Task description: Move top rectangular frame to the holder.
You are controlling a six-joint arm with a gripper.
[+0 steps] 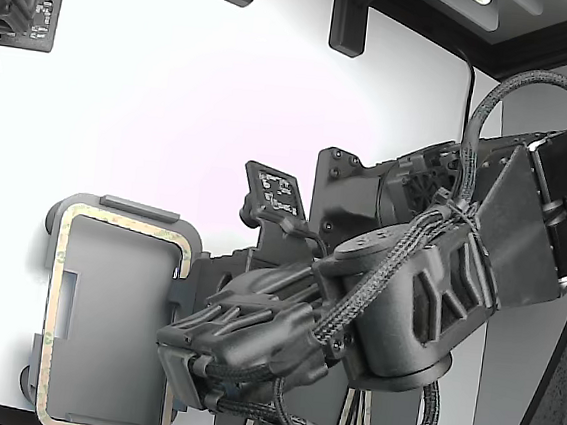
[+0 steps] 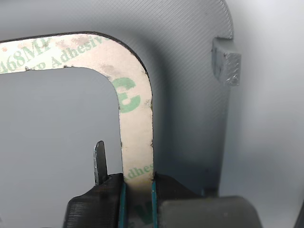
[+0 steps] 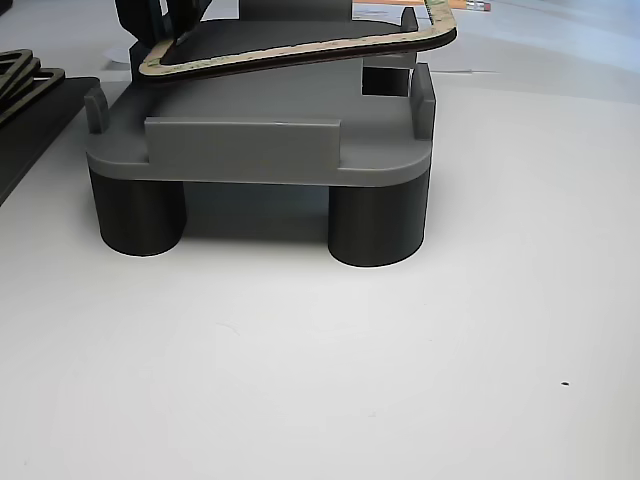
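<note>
The top rectangular frame (image 1: 122, 220) is a thin tan ring with greenish print, lying over the light grey holder (image 1: 112, 327) at the lower part of the exterior view's left. My gripper (image 1: 174, 349) reaches in from the right and is shut on the frame's near long side. In the wrist view the fingers (image 2: 159, 190) pinch the tan strip (image 2: 135, 123) just past its rounded corner, with the holder's floor (image 2: 190, 95) beneath. The other view shows the frame (image 3: 300, 48) tilted above the holder (image 3: 240, 150), not lying flat in it, with my gripper (image 3: 160, 35) at the lower front-left end.
The holder stands on dark round legs (image 3: 375, 225) on a white table. More frames on a dark mat (image 3: 20, 85) lie to its left in the other view. A second arm (image 1: 13, 1) sits at the exterior view's top left, and black brackets (image 1: 347, 18) line the far edge.
</note>
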